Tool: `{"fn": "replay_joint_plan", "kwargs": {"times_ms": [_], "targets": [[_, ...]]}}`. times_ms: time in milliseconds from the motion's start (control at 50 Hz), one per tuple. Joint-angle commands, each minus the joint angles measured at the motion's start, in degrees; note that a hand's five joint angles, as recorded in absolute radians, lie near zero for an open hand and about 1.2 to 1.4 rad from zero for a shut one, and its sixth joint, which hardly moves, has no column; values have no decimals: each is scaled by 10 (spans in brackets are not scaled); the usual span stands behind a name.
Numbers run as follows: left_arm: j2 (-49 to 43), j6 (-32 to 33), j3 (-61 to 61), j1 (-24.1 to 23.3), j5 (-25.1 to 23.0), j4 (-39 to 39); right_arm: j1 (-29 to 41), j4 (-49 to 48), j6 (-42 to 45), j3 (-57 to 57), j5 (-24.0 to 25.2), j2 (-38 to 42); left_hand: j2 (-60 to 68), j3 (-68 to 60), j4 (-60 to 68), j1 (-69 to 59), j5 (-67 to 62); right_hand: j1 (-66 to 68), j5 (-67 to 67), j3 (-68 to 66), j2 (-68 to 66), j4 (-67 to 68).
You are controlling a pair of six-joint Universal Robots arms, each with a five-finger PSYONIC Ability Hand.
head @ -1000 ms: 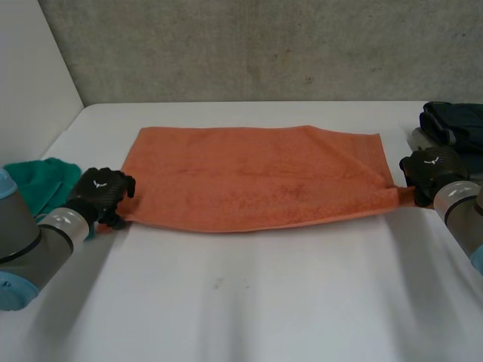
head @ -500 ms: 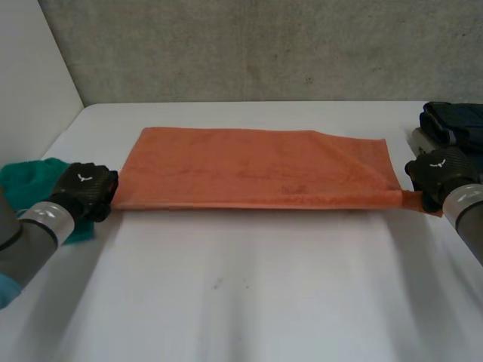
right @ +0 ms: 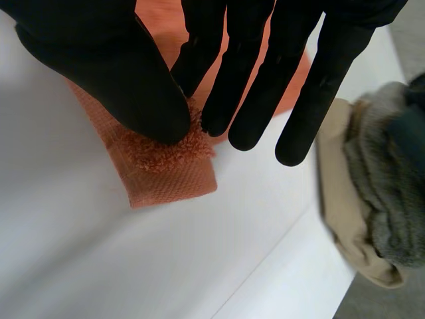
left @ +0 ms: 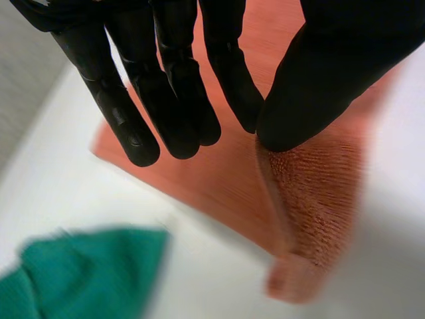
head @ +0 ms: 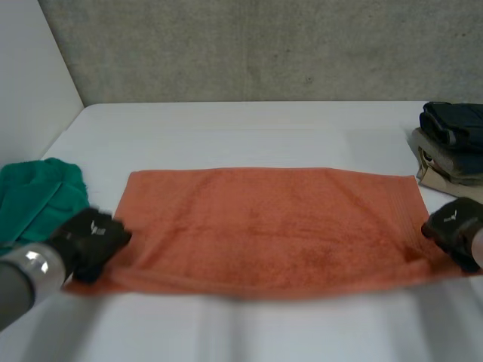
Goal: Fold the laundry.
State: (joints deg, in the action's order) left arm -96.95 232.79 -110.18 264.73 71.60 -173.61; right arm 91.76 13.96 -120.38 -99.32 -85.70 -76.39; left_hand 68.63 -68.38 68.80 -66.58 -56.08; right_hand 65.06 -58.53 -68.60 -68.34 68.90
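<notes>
The left hand (head: 90, 243) pinches one near corner of the orange towel (head: 272, 226) between its thumb and nearly straight fingers. The right hand (head: 456, 226) pinches the other near corner the same way. Beyond both hands the towel lies spread flat on the white table (head: 226, 128). A green cloth (head: 34, 196) lies just outside the left hand, and a stack of folded clothes (head: 453, 143) sits beyond the right hand.

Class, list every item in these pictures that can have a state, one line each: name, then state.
Orange terry towel: spread flat, both near corners held.
Green cloth: unfolded, crumpled.
Stack of dark, grey and beige clothes: folded, piled.
Left black hand: pinching a towel corner.
Right black hand: pinching the other near corner.
</notes>
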Motion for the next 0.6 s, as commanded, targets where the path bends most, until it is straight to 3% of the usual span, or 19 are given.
{"fn": "replay_joint_plan", "kwargs": {"times_ms": [20,160,400,420,440,460,480,500,520,600], "targets": [[-167,-62,186,-70,41,-138,13,-80,-85,120,-47,113,114,-116,112,-134,-139,149,-115,-114,-117,111],[-320,-68,388,-103,85,-168,61,-120,-93,236,-104,209,114,-116,112,-134,-139,149,-115,-114,-117,111],[-499,-74,607,-119,91,-186,77,-202,-110,378,-120,333,114,-116,112,-134,-139,149,-115,-114,-117,111],[-514,-74,622,-120,91,-189,79,-202,-110,386,-123,340,114,-116,112,-134,-139,120,-85,-85,-87,82],[-520,-75,626,-120,90,-190,80,-202,-110,392,-128,347,114,-116,112,-134,-139,-30,65,66,63,-69],[-525,-75,631,-120,91,-190,87,-202,-111,401,-140,356,114,-116,112,-134,-139,-366,401,402,399,-405],[-527,-75,633,-120,91,-190,91,-204,-110,403,-146,358,9,-12,7,-29,-34,-481,516,517,514,-520],[-529,-76,634,-123,91,-190,94,-205,-110,404,-151,360,-467,464,-468,446,441,-551,585,586,583,-589],[-529,-76,633,-124,91,-190,94,-205,-112,404,-156,360,-586,584,-588,566,561,-551,585,586,583,-589],[-527,-81,629,-131,93,-190,105,-201,-122,396,-163,346,-586,584,-588,566,561,-551,585,586,583,-589]]}}
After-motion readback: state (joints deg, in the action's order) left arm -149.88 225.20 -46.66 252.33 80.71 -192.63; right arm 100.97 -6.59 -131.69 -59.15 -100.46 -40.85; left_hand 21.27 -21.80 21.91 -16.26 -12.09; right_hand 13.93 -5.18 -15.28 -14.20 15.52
